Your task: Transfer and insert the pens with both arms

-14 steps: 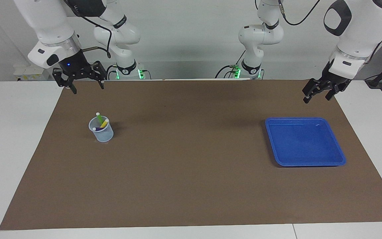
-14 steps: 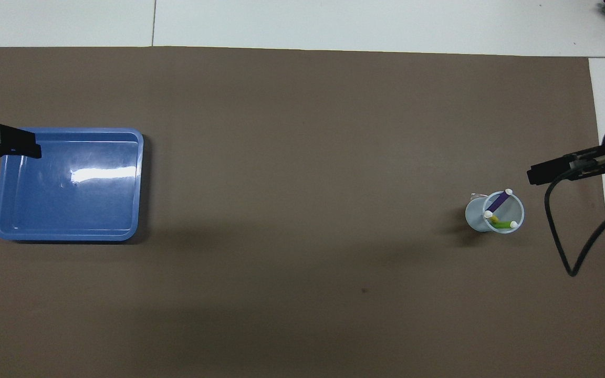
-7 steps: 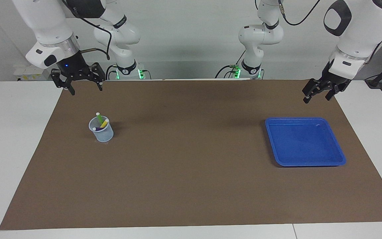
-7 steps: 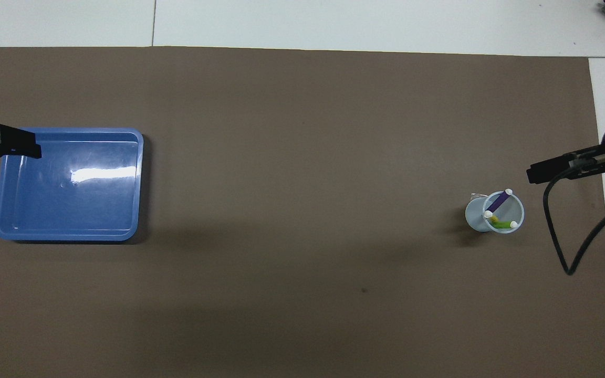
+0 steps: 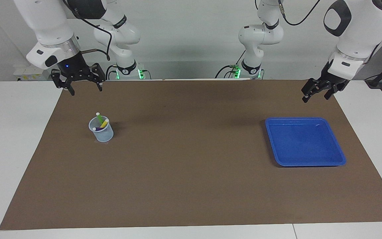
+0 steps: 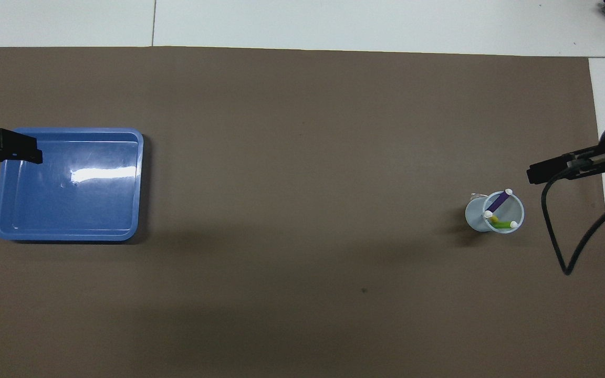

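The green pen (image 5: 99, 118), the yellow pen (image 5: 104, 123) and the purple pen (image 5: 97, 128) stand tilted in a pale blue cup (image 5: 101, 131) on the brown mat, toward the right arm's end. They also show in the overhead view: purple (image 6: 501, 200), green (image 6: 503, 224), yellow (image 6: 493, 218). My right gripper (image 5: 86, 88) is open and empty, raised over the mat, apart from the cup. In the overhead view the right gripper (image 6: 544, 172) is beside the cup (image 6: 475, 214). My left gripper (image 5: 316, 97) is open and empty, raised near the blue tray (image 5: 310, 163).
The blue tray (image 6: 66, 236) holds nothing and lies toward the left arm's end of the brown mat (image 5: 191, 166). In the overhead view the left gripper (image 6: 6, 151) overlaps the tray's outer edge. A black cable (image 6: 565, 262) hangs from the right arm.
The right gripper has barely moved. The left gripper has shifted very slightly. The cup, pens and tray have not moved.
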You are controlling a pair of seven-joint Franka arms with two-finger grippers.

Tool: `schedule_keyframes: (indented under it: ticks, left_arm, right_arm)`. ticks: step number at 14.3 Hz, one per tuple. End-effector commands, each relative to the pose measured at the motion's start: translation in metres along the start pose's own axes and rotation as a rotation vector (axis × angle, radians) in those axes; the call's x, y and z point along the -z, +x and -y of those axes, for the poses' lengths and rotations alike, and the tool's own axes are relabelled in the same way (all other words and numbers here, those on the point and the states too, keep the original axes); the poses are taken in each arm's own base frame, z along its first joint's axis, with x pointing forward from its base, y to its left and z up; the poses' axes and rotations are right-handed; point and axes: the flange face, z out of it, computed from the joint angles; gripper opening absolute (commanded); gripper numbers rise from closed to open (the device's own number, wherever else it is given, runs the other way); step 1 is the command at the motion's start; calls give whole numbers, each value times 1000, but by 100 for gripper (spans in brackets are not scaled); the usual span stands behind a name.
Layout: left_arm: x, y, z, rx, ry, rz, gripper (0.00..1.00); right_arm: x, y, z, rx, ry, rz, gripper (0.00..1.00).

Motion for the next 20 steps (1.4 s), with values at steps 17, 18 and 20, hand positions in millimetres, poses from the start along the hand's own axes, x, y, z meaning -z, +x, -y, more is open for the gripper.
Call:
schedule_keyframes:
  ticks: [17, 18, 20]
  left_arm:
    - [5, 1, 0, -5, 13, 6, 100]
    - [5, 1, 0, -5, 13, 6, 100]
    - [5, 1, 0, -3, 13, 4, 100]
  right_arm:
    - [5, -5, -17, -53, -16, -33, 100]
    - [4, -5, -25, -65, -13, -37, 100]
    - [3, -6, -27, -69, -13, -34, 100]
